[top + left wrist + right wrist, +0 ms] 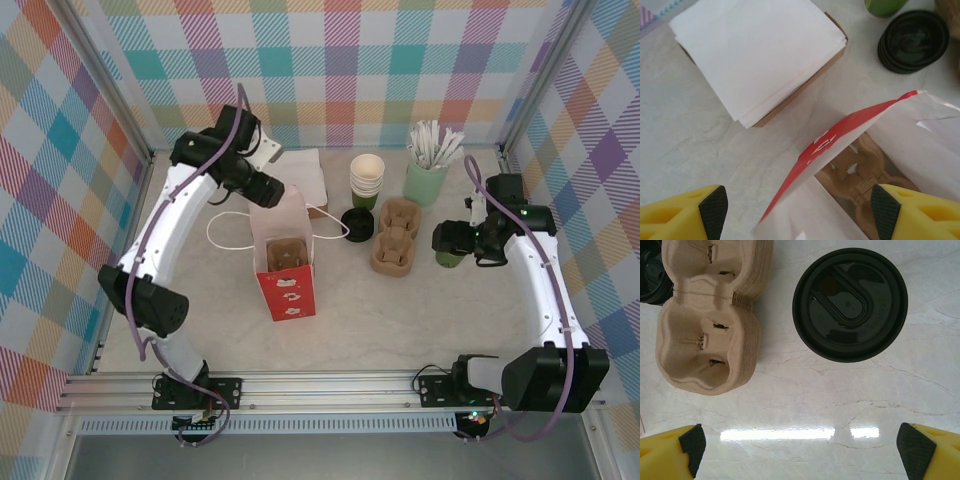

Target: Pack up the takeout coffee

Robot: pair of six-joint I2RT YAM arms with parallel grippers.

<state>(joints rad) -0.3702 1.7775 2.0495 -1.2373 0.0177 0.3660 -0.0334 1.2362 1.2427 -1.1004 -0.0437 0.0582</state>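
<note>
Lidded coffee (pixel 850 304) upper right, apart from right gripper (pixel 800 447), spread wide below, left gripper (pixel 797 212) spread astride bag (pixel 920 135) edge

The takeout coffee (pixel 449 259) stands upright toward the right side of the pale marbled desk (pixel 400 320). It is a small paper cup, and a sliver of its dark green wall shows in the top view. From directly above, its round black plastic lid (pixel 850 304) is glossy, with a raised rim and an oval recessed panel slanting across the top. The lid is seated fully on the cup. The cup is just right of the stack of brown pulp cup carriers (pixel 705 335), apart from it.
</note>
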